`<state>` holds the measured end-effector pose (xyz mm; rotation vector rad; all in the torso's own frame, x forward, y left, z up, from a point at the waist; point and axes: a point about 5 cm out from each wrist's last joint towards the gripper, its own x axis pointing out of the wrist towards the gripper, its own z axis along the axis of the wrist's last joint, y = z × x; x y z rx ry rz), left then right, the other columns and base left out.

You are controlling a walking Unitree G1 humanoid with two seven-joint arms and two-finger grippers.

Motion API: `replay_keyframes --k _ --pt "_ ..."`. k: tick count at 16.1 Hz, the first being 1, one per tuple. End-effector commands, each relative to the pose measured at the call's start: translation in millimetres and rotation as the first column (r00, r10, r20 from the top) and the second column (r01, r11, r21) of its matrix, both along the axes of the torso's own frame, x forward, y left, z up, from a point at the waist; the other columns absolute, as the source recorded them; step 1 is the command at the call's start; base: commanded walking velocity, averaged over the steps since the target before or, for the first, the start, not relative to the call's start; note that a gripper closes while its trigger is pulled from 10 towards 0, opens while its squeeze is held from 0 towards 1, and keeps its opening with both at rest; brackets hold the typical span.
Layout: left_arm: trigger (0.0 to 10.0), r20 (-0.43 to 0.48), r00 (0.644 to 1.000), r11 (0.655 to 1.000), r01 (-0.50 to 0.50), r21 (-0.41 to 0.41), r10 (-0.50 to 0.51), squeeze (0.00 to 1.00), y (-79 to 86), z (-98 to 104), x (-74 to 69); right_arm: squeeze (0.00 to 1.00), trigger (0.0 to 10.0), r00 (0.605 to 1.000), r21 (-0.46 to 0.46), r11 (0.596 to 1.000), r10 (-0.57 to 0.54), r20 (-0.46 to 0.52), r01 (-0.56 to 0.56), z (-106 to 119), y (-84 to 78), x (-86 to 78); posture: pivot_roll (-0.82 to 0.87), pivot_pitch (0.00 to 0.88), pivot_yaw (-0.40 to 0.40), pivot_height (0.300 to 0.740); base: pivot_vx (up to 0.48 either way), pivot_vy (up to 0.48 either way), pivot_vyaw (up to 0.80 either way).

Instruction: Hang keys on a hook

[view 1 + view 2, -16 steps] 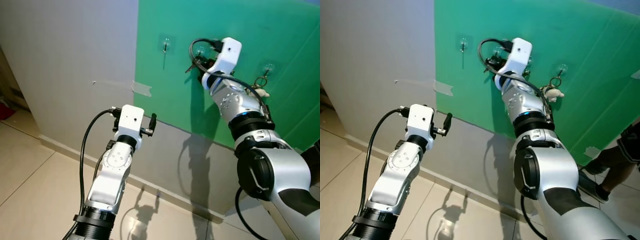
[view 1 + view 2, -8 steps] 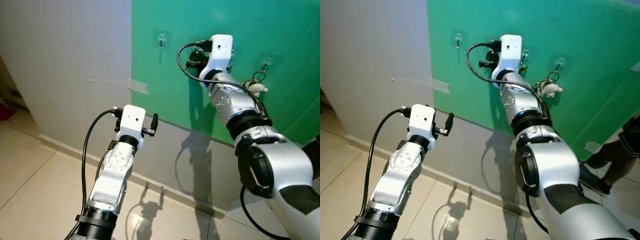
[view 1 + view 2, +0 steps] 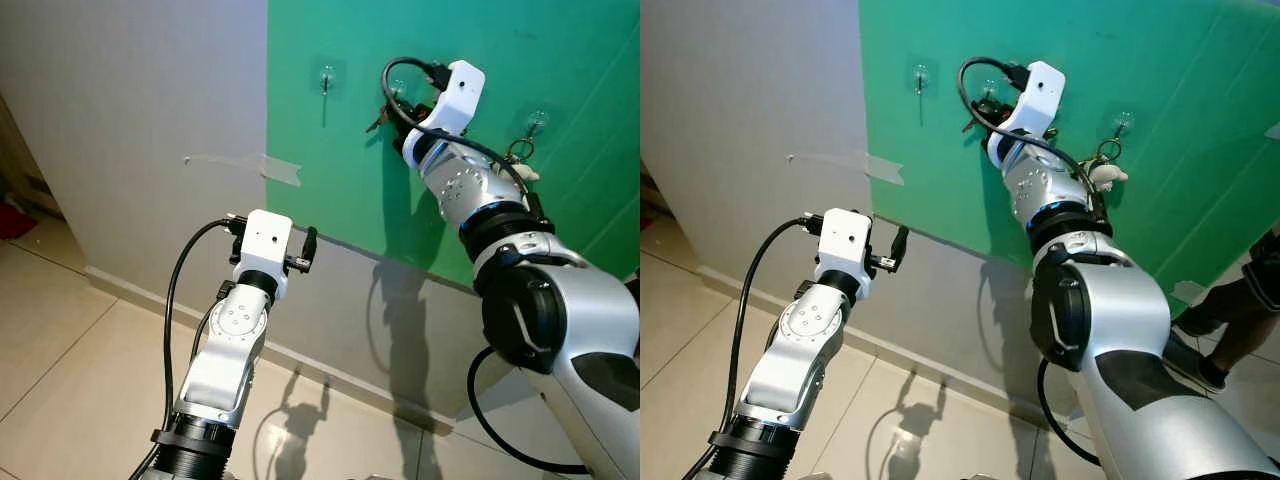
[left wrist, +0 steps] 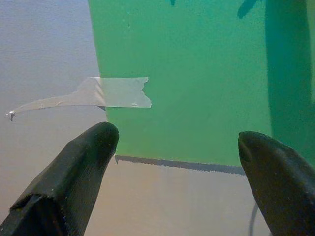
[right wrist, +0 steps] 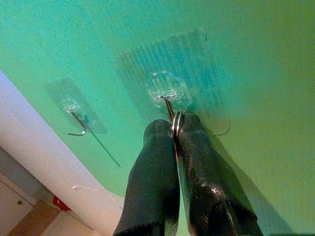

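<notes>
Since half a second ago the right wrist has rolled, tipping its camera housing rightward, while the left arm has stayed put. From left to right: the left gripper (image 4: pixel 177 172) hangs idle before the green board (image 3: pixel 560 60), fingers spread and holding nothing. The left hook (image 5: pixel 75 124) is bare. The right gripper (image 5: pixel 175 132) is pressed together on the key ring (image 5: pixel 176 123), which sits at the tip of the middle hook (image 5: pixel 167 101). Risk: if the ring is not fully over the wire tip on release, the keys drop; excess push may peel the adhesive pad. Another key set (image 3: pixel 519 160) occupies the right hook.
</notes>
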<state>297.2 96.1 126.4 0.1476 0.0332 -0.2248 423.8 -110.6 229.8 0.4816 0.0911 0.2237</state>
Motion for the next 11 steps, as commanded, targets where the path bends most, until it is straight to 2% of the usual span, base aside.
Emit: replay_keyframes --k 1,2,3,4,6,8,11 --pt "10.0 0.010 1.000 1.000 0.022 -0.003 -0.022 0.00 -6.1 4 0.3 0.00 10.0 0.998 0.007 0.999 -0.033 -0.055 0.034 -7 -10.5 0.0 0.10 0.000 -0.105 0.740 0.000 0.000 0.00" --pt "10.0 0.010 1.000 1.000 0.021 -0.003 -0.021 0.00 -6.2 4 0.3 0.00 10.0 0.999 -0.010 0.999 -0.035 -0.041 0.035 -4 -11.2 0.5 0.10 0.000 -0.107 0.740 0.000 0.000 0.00" --pt "10.0 0.010 1.000 1.000 0.020 -0.003 -0.020 0.00 -6.4 4 -0.6 0.00 10.0 0.997 -0.188 0.981 -0.045 0.059 0.055 8 -14.1 2.2 0.10 0.000 -0.110 0.740 0.000 0.000 0.00" --pt "10.0 0.007 1.000 1.000 0.018 -0.004 -0.018 0.00 -6.1 3 -1.3 0.00 10.0 0.991 -0.281 0.956 -0.052 0.123 0.085 16 -15.4 3.0 0.10 0.000 -0.111 0.740 0.000 0.000 0.00" --pt "10.0 0.006 1.000 1.000 0.017 -0.005 -0.017 0.00 -5.9 3 -1.6 0.00 10.0 0.988 -0.353 0.932 -0.031 0.148 0.082 16 -13.9 2.6 0.10 0.000 -0.111 0.740 0.000 0.000 0.00" --pt "10.0 0.002 1.000 1.000 0.019 -0.006 -0.019 0.00 -6.2 2 -0.6 0.00 10.0 0.989 -0.358 0.931 -0.025 0.146 0.076 13 -12.6 2.1 0.10 0.000 -0.108 0.740 0.000 0.000 0.00" --pt "10.0 0.003 1.000 1.000 0.025 -0.004 -0.025 0.00 -7.7 2 -0.4 0.00 10.0 0.998 -0.263 0.963 -0.041 0.040 0.051 -4 -12.7 0.3 0.10 0.000 -0.109 0.740 0.000 0.000 0.00"
